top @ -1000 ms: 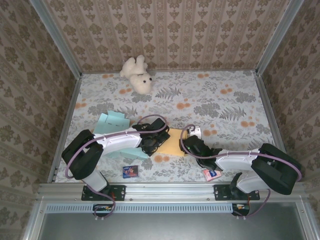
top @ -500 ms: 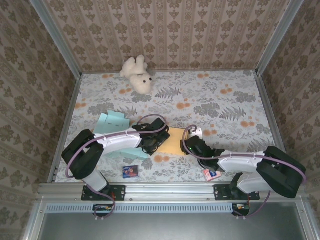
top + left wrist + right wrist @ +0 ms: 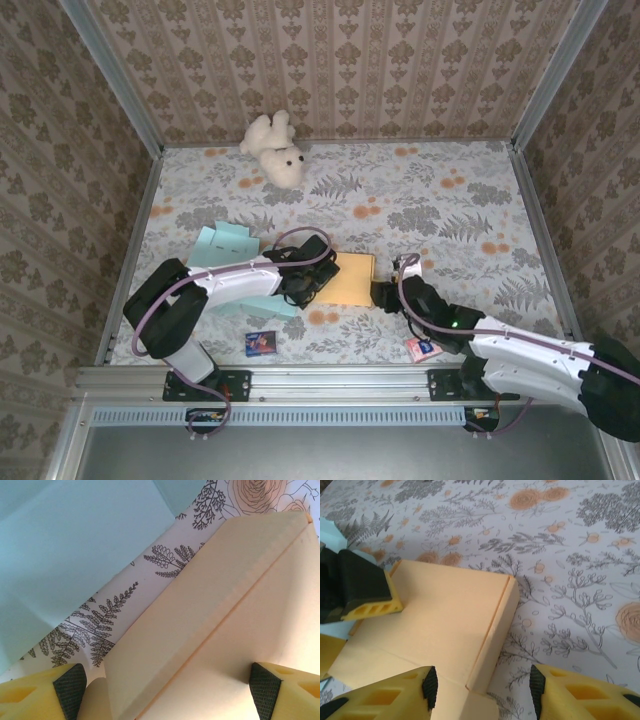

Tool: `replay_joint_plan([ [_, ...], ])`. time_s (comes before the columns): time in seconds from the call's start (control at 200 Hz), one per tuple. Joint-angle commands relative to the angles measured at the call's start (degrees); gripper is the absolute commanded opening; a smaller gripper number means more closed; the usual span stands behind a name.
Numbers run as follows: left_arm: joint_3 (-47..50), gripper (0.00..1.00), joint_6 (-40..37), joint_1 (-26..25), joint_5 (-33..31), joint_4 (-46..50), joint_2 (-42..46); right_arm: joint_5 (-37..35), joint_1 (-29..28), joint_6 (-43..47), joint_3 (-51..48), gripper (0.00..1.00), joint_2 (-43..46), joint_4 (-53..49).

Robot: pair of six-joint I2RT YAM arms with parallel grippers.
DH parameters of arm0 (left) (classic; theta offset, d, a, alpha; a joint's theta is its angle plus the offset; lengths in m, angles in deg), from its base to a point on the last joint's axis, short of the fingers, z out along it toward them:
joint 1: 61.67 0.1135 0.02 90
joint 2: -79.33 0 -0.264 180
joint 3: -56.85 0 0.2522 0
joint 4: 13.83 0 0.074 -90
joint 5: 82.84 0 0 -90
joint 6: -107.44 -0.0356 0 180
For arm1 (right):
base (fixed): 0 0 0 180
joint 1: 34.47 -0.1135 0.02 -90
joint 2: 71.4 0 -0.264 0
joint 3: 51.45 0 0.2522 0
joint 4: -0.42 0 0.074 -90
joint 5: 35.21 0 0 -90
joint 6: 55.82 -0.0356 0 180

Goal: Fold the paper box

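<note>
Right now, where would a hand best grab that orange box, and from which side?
Probably the narrow flap along its right edge, coming from the right, where the right hand straddles the near corner. That flap bends at a crease, giving something to pinch; the rest of the box lies flat.

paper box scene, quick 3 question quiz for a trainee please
1. True or false: the teddy bear lies at the far end of the table.
2. What lies just left of the paper box? A) light blue sheet B) red cup C) bowl
3. Fill in: the left gripper and right gripper both have jaws ____.
Key: 1 true; 2 A; 3 open.
</note>
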Motion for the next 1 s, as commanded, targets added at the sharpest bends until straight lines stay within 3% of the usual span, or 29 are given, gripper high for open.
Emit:
replay_joint_plan([
  [0.0, 2.2, 0.87, 1.3, 0.7, -0.8, 6.7, -1.6, 3.7, -0.9, -2.9, -1.5, 0.54, 1.1, -3.3],
  [0.58, 2.1, 0.86, 1.5, 0.6, -0.5, 6.3, -2.4, 8.5, -3.2, -7.0, -2.6, 0.5, -9.1, 6.6],
  [0.995, 2.3, 0.86, 1.5, 0.5, -0.3, 6.0, -2.4, 11.1, -3.6, -7.4, -1.9, 0.46, -11.5, 8.6],
])
